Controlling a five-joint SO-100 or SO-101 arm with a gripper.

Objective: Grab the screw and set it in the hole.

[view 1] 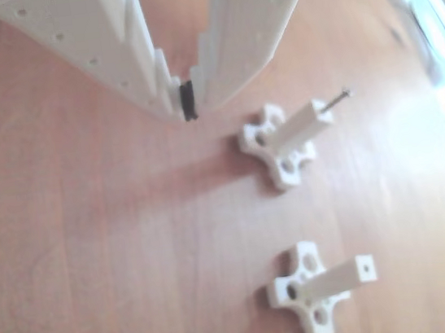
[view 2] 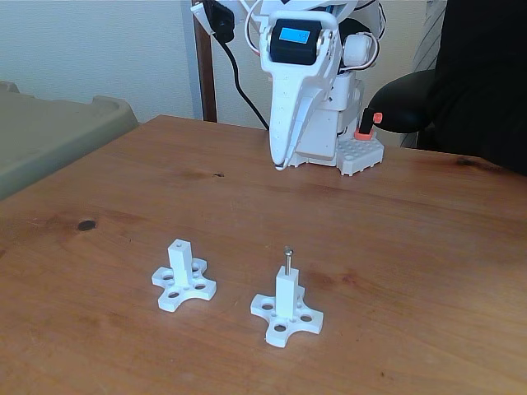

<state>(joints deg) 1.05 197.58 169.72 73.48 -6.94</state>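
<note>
Across the other view, two white posts stand on the wooden table (view 1: 95, 257): the upper post (view 1: 284, 138) carries the single screw (view 1: 335, 101) in its end, while the lower post (view 1: 324, 284) shows its empty hole (view 1: 367, 265). Above them, the gripper (view 1: 188, 105) has its jaws pressed together, holding nothing.

From the fixed view, again two posts: the right post (view 2: 286, 303) bears the upright screw (view 2: 289, 259), and the left post (view 2: 182, 276) is bare. Behind them, well apart, hangs the gripper (view 2: 280, 164), tips closed. No writing is readable.

Two white posts (view 2: 184, 278) (view 2: 286, 309) are standing apart on the table (view 2: 412, 247), leaving an open lane between them. The screw (view 2: 289, 260) is sticking up from the right post in the fixed view, blocking the way down onto it, while the claw (view 2: 280, 164) is hanging well behind both with bare wood between.
</note>
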